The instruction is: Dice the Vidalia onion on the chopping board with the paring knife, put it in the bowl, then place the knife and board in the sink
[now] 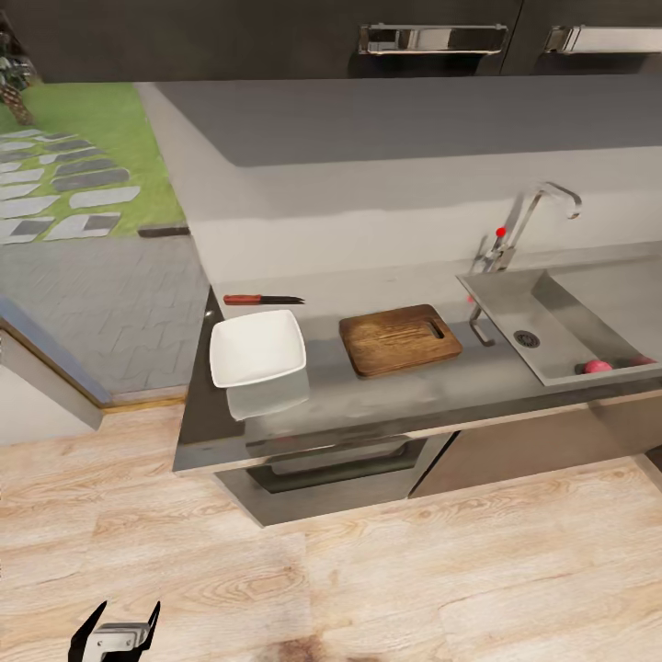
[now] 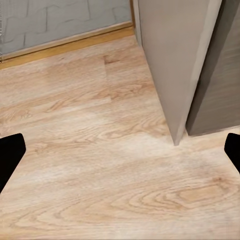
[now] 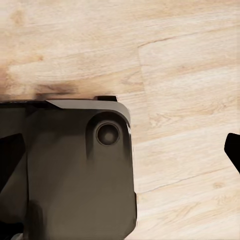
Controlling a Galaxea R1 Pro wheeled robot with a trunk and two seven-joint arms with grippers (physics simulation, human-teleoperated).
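Down low over the wooden floor, the left gripper hangs with its two dark fingers spread apart and nothing between them. Well ahead of it and higher up runs the grey countertop. On it the white bowl sits nearest that gripper, with the red-handled knife just behind the bowl, apart from it. The brown chopping board lies beside the bowl, farther off toward the sink. The pinkish onion rests inside the sink at its near wall, farthest from the gripper. The tap stands behind the basin.

From the right wrist, the right gripper also hangs released, fingertips at the picture's edges, above a dark part of the robot's base and the floor.
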